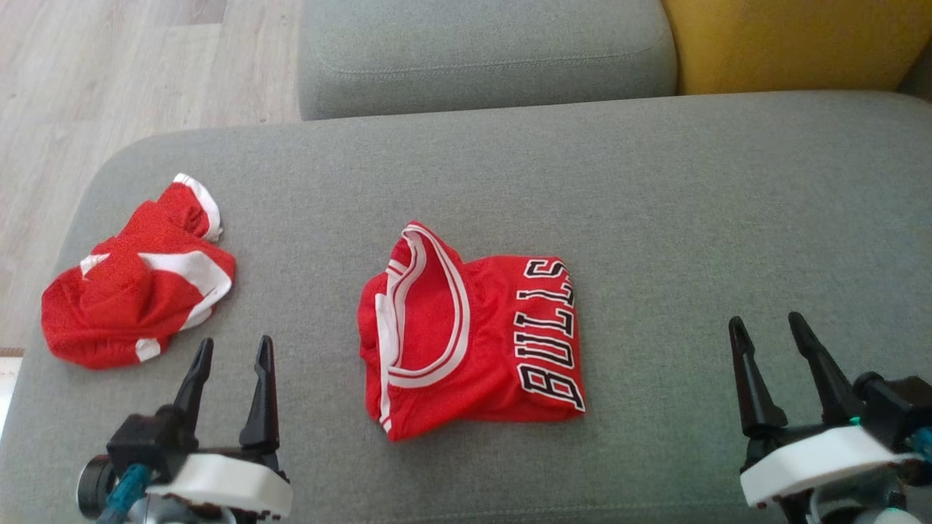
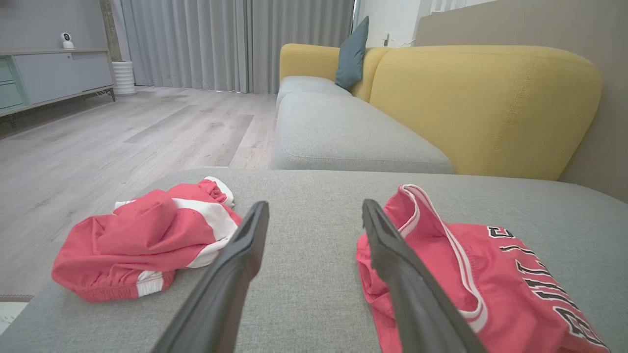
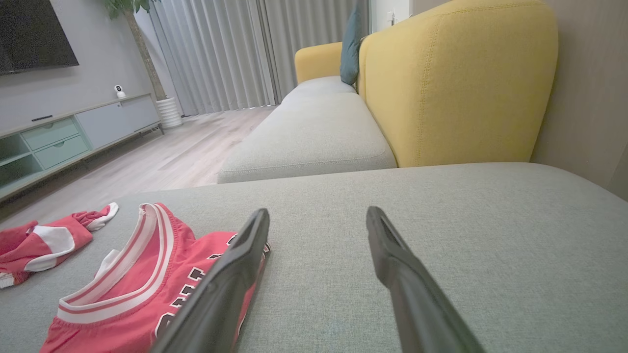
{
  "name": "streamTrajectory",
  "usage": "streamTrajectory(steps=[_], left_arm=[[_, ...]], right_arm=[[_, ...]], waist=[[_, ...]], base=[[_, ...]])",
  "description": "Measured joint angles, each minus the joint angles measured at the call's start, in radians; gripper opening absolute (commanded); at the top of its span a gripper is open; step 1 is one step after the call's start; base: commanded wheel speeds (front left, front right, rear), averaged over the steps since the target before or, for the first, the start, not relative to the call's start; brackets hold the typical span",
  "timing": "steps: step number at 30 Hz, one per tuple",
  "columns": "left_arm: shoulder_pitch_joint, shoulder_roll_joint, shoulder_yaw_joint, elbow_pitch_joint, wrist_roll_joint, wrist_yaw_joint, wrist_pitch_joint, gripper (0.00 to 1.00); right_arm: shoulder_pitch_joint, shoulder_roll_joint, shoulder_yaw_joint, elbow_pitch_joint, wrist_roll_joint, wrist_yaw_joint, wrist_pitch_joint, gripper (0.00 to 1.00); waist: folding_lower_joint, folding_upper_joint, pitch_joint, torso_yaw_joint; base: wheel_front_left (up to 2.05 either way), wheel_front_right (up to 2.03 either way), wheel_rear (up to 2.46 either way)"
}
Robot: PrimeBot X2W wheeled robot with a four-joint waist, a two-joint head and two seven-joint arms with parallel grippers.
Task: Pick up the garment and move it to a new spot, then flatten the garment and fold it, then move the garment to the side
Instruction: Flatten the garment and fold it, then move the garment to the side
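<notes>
Head view: holds nothing in left gripper (image 1: 236, 340) or right gripper (image 1: 765, 318), fingers spread, flanking folded red mesh jersey (image 1: 480, 342) at centre of grey fabric sofa cushion (image 1: 692, 204); likely parked ready to shift it aside.

The jersey (image 1: 495, 349) is bright red. Its neck and armhole are edged in white bands with thin red stripes, and black block letters outlined in white spell BULLS. At its nine o'clock, the crumpled shorts (image 1: 131, 291) are the same red with white panels and trim. The sofa seat (image 1: 692, 218) under them is a flecked grey weave. Up at one o'clock the backrest (image 1: 786, 44) is mustard yellow, with a teal pillow (image 2: 352, 54). The floor (image 1: 109, 73) is pale wood grain and the curtains (image 2: 206, 44) are grey. The left gripper (image 1: 235, 340) and right gripper (image 1: 765, 318) have black fingers on white housings.
</notes>
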Motion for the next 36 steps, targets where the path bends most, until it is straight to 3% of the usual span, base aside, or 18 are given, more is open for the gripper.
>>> streamTrajectory(steps=[17,28,36], left_arm=[[-0.029,0.002,-0.012,-0.016,0.013,0.001,0.000,1.00],[-0.150,-0.041,-0.003,-0.098,0.077,-0.029,0.000,1.00],[-0.189,-0.087,0.024,-0.107,0.108,-0.072,0.000,1.00]], right_arm=[[-0.020,-0.007,0.011,0.035,-0.001,0.000,0.025,1.00],[-0.237,-0.023,0.134,0.295,0.005,0.000,0.048,1.00],[-0.345,-0.016,0.144,0.523,0.027,0.000,0.088,1.00]], waist=[[0.0000,0.0000,0.054,0.019],[0.0002,0.0000,0.172,0.096],[0.0002,0.0000,0.233,0.174]], base=[[0.00,0.00,0.00],[0.00,0.00,0.00],[0.00,0.00,0.00]])
